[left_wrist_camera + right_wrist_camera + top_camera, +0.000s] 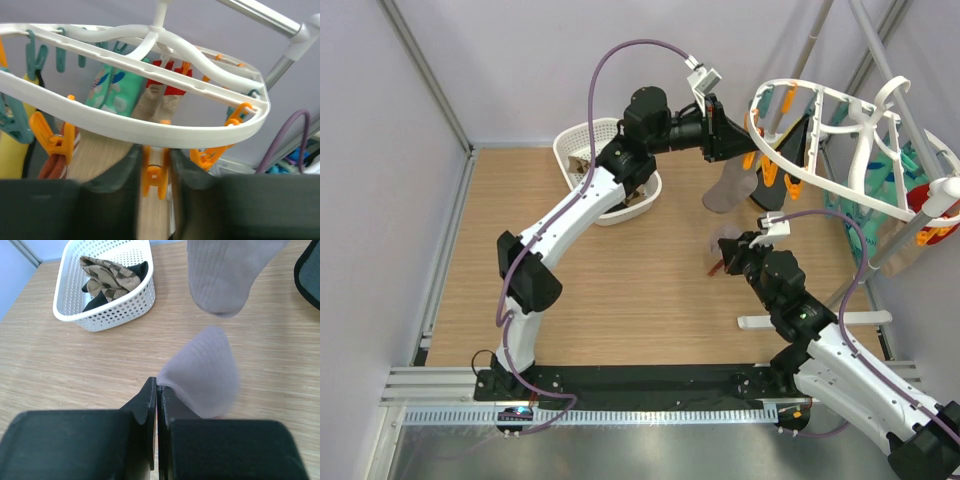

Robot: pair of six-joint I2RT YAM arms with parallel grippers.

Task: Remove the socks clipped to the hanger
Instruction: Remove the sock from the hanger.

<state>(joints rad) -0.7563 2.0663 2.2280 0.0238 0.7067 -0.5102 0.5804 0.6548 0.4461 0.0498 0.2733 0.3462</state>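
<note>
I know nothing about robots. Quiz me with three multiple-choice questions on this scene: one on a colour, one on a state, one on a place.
1. The peg on the hanger between the left claw's fingers is: A teal, B orange, C black.
2. The right claw is: A wide open, B shut on a peg, C shut on a greyish sock.
3. The checked sock lies: A in the white basket, B on the hanger, C in the right claw.
Answers: B, the left wrist view shows it orange; C, its fingers pinch the sock's edge; A, it lies there beside a black sock.
</note>
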